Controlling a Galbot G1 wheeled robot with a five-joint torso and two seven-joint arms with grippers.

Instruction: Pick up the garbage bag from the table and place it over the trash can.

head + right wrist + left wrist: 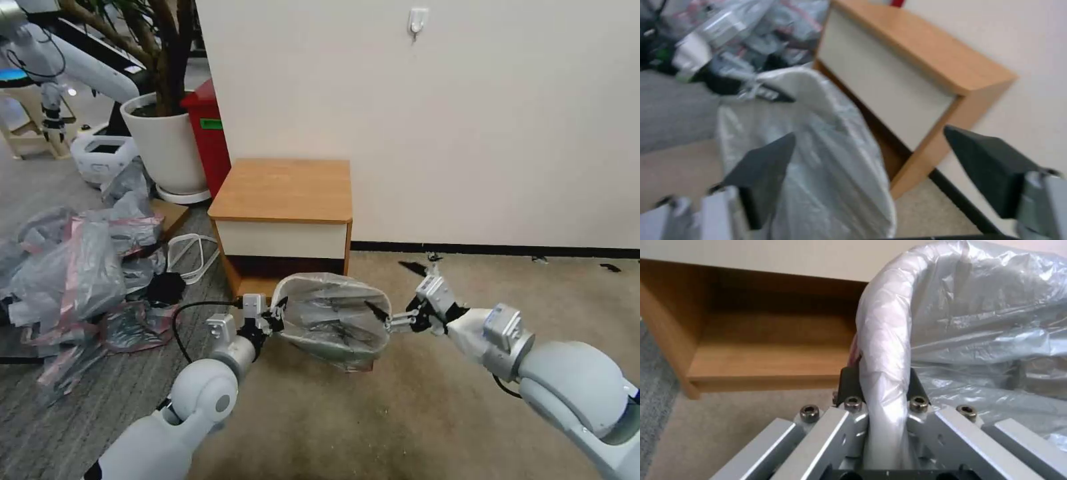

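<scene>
The garbage bag (331, 319) is already draped over the trash can (885, 340), in front of the table (283, 190). Its rim is pinched by the left gripper (275, 319); the right gripper (383, 317) is spread apart. A sideways tug could strip the bag or tip the can.

The garbage bag (331, 319) is thin crinkly translucent plastic, kinda glossy. The counter (285, 189) is smooth matt wood with a cream front panel. The left pincer (882, 386) has brushed metal bars and dark pads. The carpet (413, 413) looks rough.
</scene>
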